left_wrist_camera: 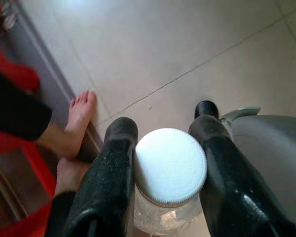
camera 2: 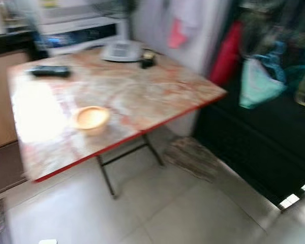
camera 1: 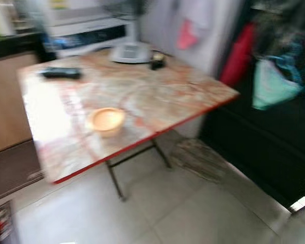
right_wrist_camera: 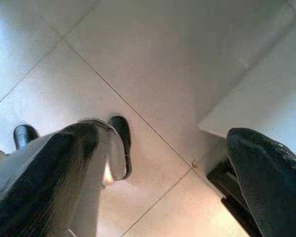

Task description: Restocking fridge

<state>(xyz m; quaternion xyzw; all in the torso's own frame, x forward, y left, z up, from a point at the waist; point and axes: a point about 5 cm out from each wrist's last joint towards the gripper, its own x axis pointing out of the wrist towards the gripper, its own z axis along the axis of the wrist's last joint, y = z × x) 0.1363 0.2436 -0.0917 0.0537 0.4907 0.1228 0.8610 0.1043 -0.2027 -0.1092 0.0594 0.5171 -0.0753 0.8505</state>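
My left gripper (left_wrist_camera: pixel 164 134) is shut on a clear jar with a white ribbed lid (left_wrist_camera: pixel 170 165), which it holds low over the tiled floor. The two black fingers (left_wrist_camera: pixel 108 177) press against either side of the lid. My right gripper (right_wrist_camera: pixel 160 137) is open, and between its fingers I see nothing but floor tiles. A pale tall surface with a pink patch (camera 1: pixel 187 34) stands behind the table. The blur hides whether it is the fridge.
Ahead is a marble-patterned folding table (camera 1: pixel 142 86) with a red edge. It carries a small tan bowl (camera 1: pixel 107 120), a dark remote (camera 1: pixel 61 72) and a white device (camera 1: pixel 130 52). A mat (camera 1: pixel 198 158) lies by a dark doorway with hanging clothes (camera 1: pixel 272 84). A person's bare feet (left_wrist_camera: pixel 79 114) are near my left gripper.
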